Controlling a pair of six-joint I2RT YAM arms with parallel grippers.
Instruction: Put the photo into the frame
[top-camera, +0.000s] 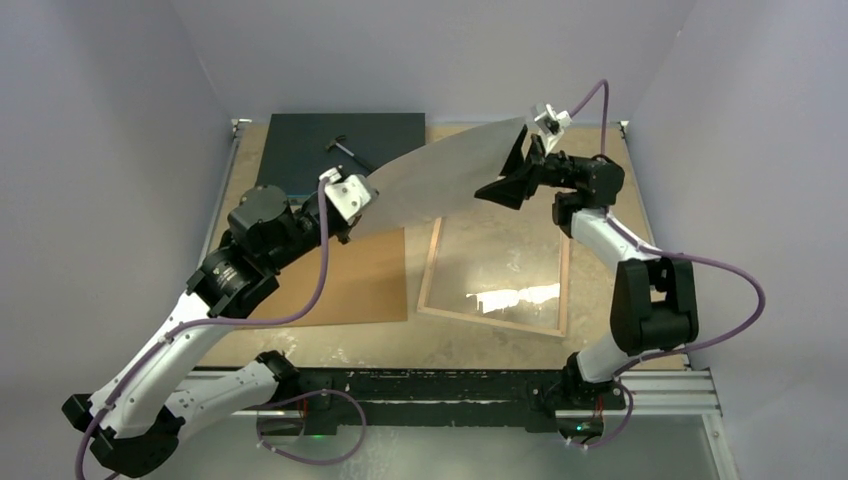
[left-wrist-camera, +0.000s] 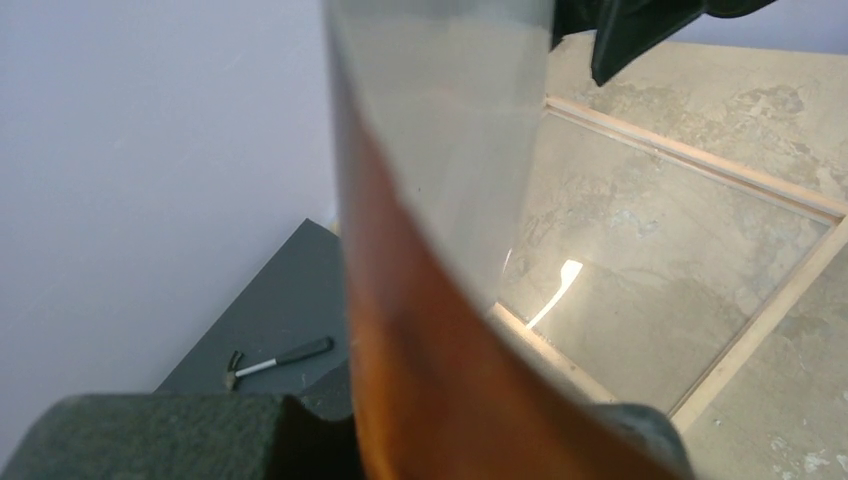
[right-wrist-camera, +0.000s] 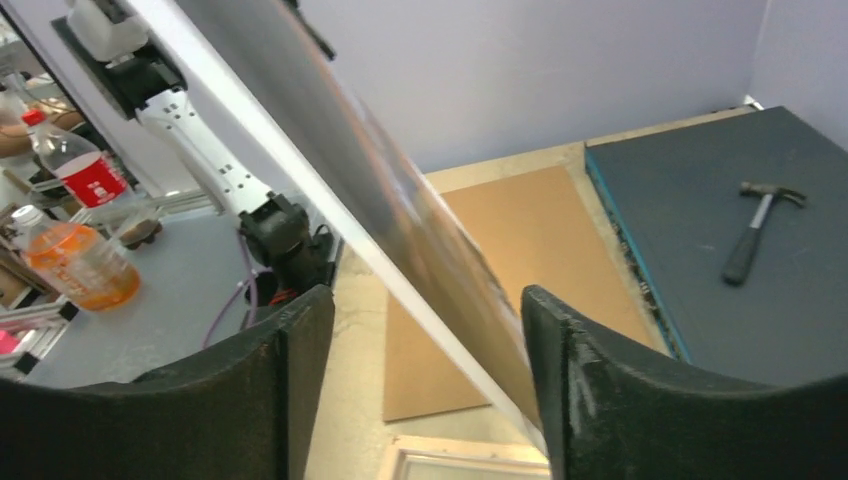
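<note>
The photo (top-camera: 440, 175) hangs in the air over the table, bowed, with its pale back up. My left gripper (top-camera: 350, 215) is shut on its left end; in the left wrist view the orange print (left-wrist-camera: 430, 300) runs up from between my gripper's (left-wrist-camera: 450, 440) fingers. My right gripper (top-camera: 510, 175) is open at the photo's right end. In the right wrist view the white-bordered edge (right-wrist-camera: 400, 230) passes between the spread fingers of that gripper (right-wrist-camera: 430, 380), close against the right finger (right-wrist-camera: 600, 400). The frame (top-camera: 490, 322) lies flat on the table below, also in the left wrist view (left-wrist-camera: 760, 320).
A brown backing board (top-camera: 350, 285) lies left of the frame. A dark mat (top-camera: 300, 150) at the back holds a small hammer (top-camera: 343, 148), also in the right wrist view (right-wrist-camera: 755, 240). Bottles (right-wrist-camera: 75, 260) stand off the table.
</note>
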